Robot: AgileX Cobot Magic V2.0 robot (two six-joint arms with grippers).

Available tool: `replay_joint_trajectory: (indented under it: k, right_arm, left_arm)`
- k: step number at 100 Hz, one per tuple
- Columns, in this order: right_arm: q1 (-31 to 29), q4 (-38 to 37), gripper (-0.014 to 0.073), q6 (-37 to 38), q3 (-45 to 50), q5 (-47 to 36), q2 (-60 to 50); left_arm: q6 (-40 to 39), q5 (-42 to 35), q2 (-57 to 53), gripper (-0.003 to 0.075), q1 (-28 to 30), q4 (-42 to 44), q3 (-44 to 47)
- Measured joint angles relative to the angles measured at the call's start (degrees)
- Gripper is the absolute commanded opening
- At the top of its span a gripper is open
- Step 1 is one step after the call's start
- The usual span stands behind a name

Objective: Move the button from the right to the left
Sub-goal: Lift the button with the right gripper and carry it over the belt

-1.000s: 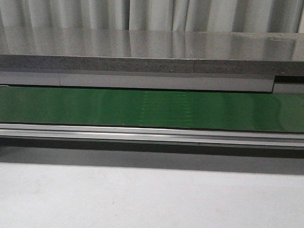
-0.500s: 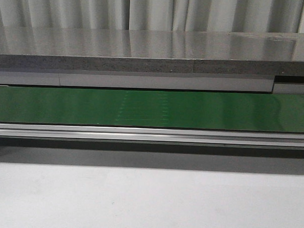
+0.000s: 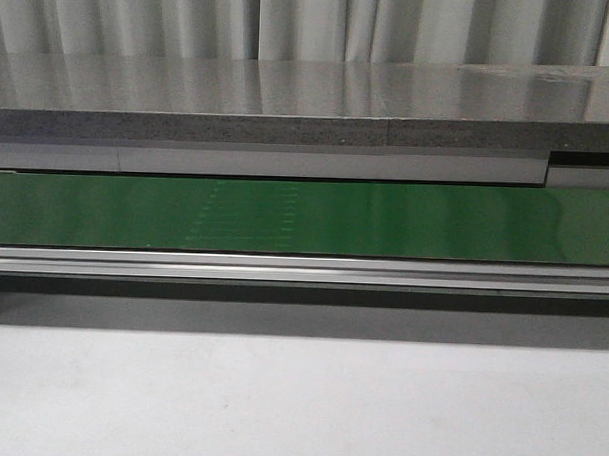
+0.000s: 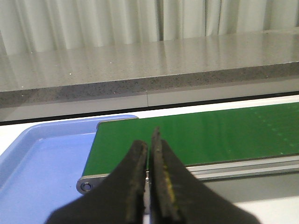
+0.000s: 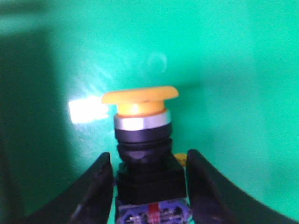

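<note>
The button (image 5: 142, 144) shows only in the right wrist view, close over the green belt (image 5: 233, 70). It has a yellow-orange mushroom head, a silver ring and a black blocky body with blue and red marks at its base. My right gripper (image 5: 148, 161) is shut on the black body, one finger (image 5: 100, 186) on each side and the head pointing away from the wrist. My left gripper (image 4: 148, 144) is shut and empty, above the end of the green belt (image 4: 210, 135) beside the blue tray (image 4: 42, 163). Neither arm nor the button shows in the front view.
The green conveyor belt (image 3: 305, 216) runs across the front view on a metal frame (image 3: 303, 270), with a grey stone counter (image 3: 289, 102) behind it. White table surface (image 3: 278, 407) lies in front. The belt's roller end (image 4: 85, 186) sits at the tray's edge.
Faint marks on the belt have shifted to the left in the front view. Nothing else there has changed.
</note>
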Motion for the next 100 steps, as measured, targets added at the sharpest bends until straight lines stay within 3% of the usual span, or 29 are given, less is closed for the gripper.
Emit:
replay_joint_trajectory:
  k: [27, 69, 100]
  right_arm:
    - [1.20, 5.15, 0.0165, 0.00, -1.94, 3.83, -6.37]
    - [12.03, 6.79, 0.0165, 0.00, -1.94, 8.09, -7.89]
    - [12.15, 6.82, 0.0173, 0.00, -1.94, 10.33, -7.75]
  left_arm:
    - [0.00, 0.00, 0.00, 0.0005, 0.00, 0.00, 0.00]
    - [0.00, 0.00, 0.00, 0.0005, 0.00, 0.00, 0.00]
    - [0.00, 0.00, 0.00, 0.0005, 0.00, 0.00, 0.00]
